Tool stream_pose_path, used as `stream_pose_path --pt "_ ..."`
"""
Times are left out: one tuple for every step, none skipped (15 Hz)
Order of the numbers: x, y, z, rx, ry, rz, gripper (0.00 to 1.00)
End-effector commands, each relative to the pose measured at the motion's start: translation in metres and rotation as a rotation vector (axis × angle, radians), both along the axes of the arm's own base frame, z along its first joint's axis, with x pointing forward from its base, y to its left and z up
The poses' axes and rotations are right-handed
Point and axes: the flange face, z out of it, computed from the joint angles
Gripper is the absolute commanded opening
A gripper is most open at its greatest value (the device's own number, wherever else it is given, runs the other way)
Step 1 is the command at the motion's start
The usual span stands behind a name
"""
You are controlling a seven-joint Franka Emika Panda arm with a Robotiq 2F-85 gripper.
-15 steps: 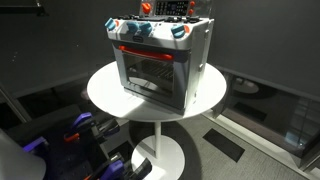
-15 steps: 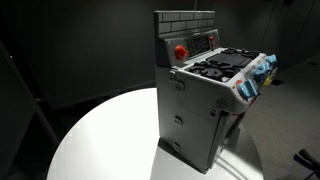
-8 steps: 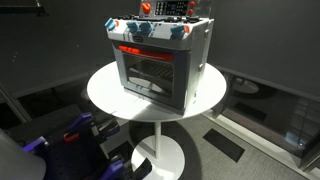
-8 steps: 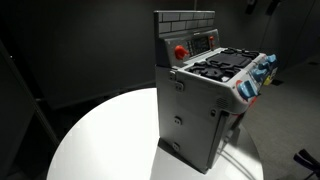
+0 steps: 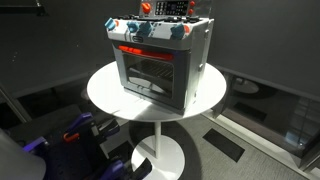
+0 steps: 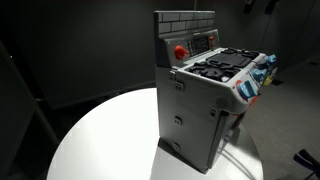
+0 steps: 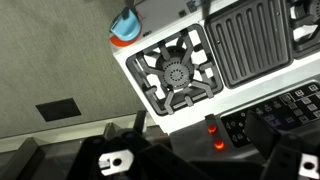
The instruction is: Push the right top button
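Note:
A grey toy stove (image 5: 160, 60) stands on a round white table (image 5: 105, 95); it also shows in the second exterior view (image 6: 205, 100). Its brick-patterned back panel carries a red button (image 6: 181, 52) beside a dark display (image 6: 205, 42). In the wrist view two red lit buttons (image 7: 210, 128) sit one behind the other on the back panel, next to a dark keypad (image 7: 240, 128). My gripper (image 7: 205, 150) hovers over this panel. Its dark fingers stand apart on either side of the buttons, holding nothing. In an exterior view only a dark part shows at the top edge (image 6: 260, 5).
The stove top has black burners (image 7: 178, 72) and a ribbed grill plate (image 7: 250, 45). Blue knobs (image 5: 140, 32) line the front edge above the oven door. The table stands on one pedestal. Purple and blue clamps are fixed to a dark base.
The dark gripper part at the top edge of an exterior view shifted left toward the stove a second ago. Since half a second ago nothing has visibly moved.

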Motion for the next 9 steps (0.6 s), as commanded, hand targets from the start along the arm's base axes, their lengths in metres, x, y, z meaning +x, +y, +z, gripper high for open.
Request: stream_pose_path --pt "0.01 -0.003 -0.008 -0.005 -0.034 -0.025 1.0" --pt "0.015 -0.003 -0.013 0.0 -0.04 -0.026 1.0" --pt "0.02 -0.003 -0.017 0.002 -0.049 -0.028 1.0" --pt "0.025 -0.004 -0.021 0.004 -0.06 -0.03 1.0" --pt "0.03 -0.004 -0.026 0.012 -0.065 -0.028 1.0" --pt "0.036 -0.004 -0.031 0.016 -0.07 -0.029 1.0" --pt "0.041 -0.004 -0.036 0.017 -0.072 -0.034 1.0" --pt "0.046 -0.004 -0.043 0.023 -0.065 -0.039 1.0" --pt "0.05 -0.005 -0.049 0.024 -0.057 -0.048 1.0"
